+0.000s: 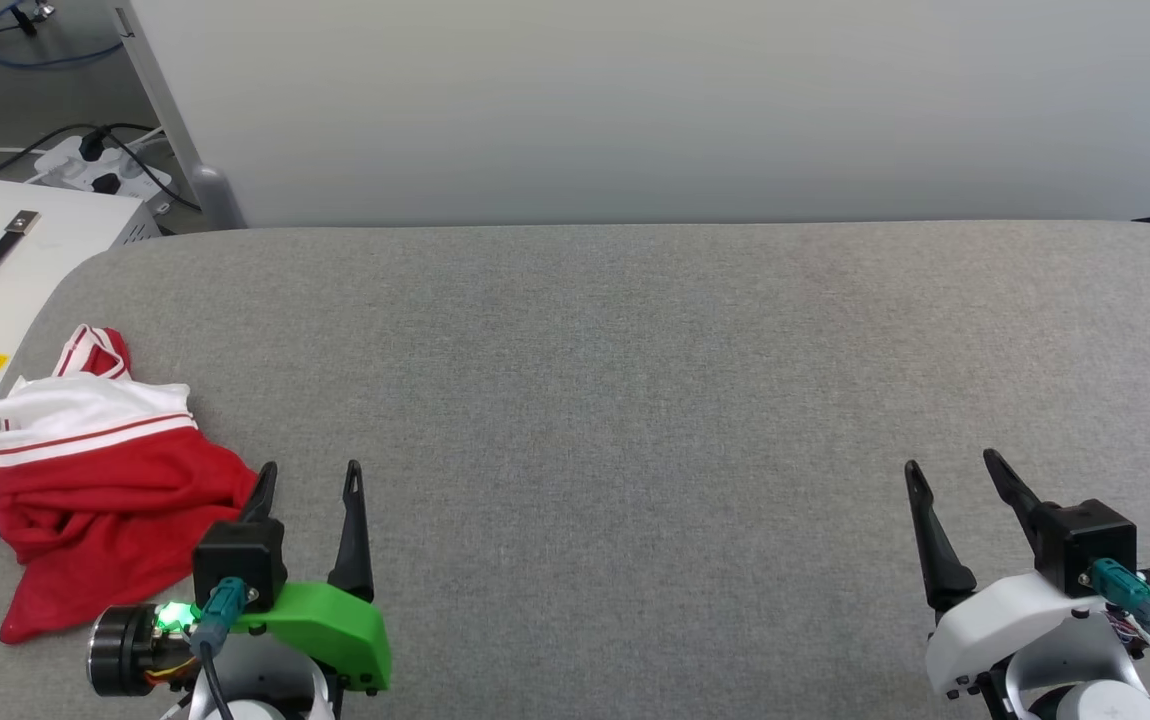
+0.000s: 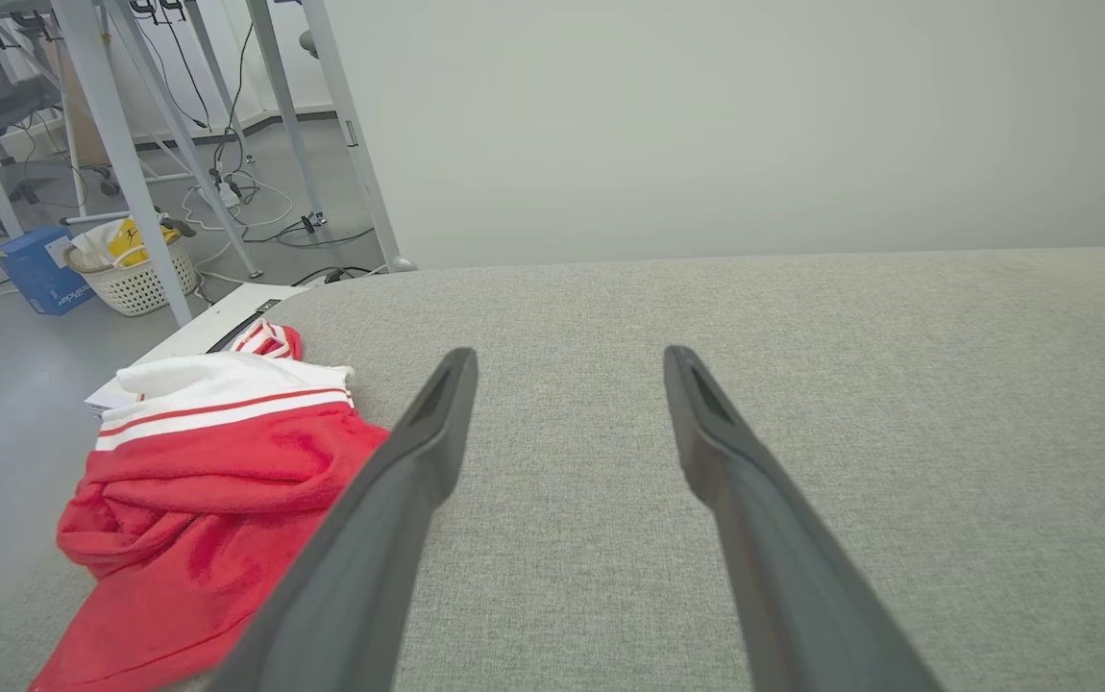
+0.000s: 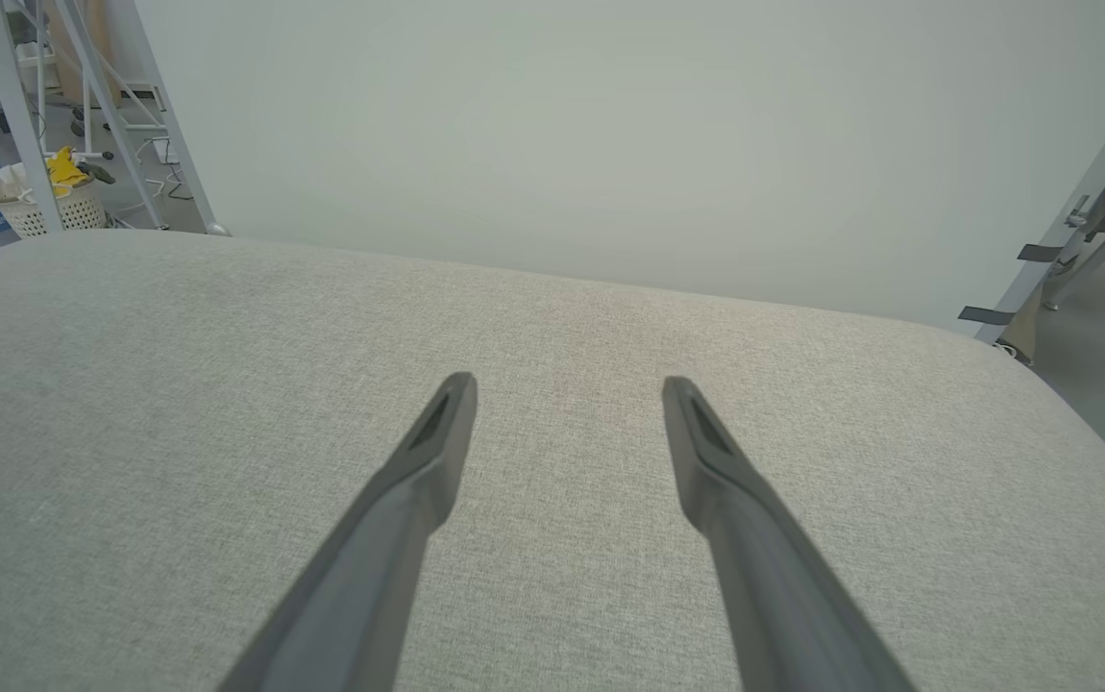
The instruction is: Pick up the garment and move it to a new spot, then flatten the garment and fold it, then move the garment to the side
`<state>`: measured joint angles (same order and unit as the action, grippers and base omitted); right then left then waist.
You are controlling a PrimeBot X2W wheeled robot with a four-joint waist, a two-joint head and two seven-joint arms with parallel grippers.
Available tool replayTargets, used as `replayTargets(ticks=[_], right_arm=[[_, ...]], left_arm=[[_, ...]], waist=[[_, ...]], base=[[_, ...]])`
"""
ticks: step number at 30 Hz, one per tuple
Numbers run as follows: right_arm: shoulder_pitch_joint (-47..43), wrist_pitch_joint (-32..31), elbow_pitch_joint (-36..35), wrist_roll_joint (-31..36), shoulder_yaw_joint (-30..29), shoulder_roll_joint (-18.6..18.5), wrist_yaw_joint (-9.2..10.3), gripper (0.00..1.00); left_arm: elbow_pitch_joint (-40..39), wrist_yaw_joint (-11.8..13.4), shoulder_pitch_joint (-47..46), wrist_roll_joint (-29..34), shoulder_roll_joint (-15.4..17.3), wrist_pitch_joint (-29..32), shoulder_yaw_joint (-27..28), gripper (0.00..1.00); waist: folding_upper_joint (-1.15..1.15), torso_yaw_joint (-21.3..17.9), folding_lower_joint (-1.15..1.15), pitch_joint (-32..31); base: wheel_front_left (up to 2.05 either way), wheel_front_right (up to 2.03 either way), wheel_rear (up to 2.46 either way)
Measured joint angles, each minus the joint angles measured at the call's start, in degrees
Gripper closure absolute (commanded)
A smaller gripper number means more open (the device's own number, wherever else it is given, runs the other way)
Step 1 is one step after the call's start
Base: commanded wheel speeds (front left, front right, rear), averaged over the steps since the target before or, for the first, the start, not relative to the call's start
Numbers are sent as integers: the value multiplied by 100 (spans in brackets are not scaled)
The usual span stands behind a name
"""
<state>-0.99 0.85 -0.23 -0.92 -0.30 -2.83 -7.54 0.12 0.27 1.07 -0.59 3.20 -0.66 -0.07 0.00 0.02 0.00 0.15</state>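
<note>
Left gripper [image 1: 310,467] and right gripper [image 1: 950,460] both spread, empty; garment [image 1: 95,500] sits crumpled lower left at the table [image 1: 635,400] edge, so a sloppy grab could shove it off.

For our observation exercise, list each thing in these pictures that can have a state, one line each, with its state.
Red soft-fabric T-shirt with white sleeves: crumpled in a heap, not folded.
Left gripper: fingers open, empty.
Right gripper: fingers open, empty.
</note>
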Motion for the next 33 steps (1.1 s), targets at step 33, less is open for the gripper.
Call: replayTargets(ticks=[33], right_arm=[[-23,397,-140,-441,-69,1,0,0]], left_arm=[[-38,107,0,-142,0,-401,-99,0]], waist=[[0,11,0,18]], base=[[0,0,0]])
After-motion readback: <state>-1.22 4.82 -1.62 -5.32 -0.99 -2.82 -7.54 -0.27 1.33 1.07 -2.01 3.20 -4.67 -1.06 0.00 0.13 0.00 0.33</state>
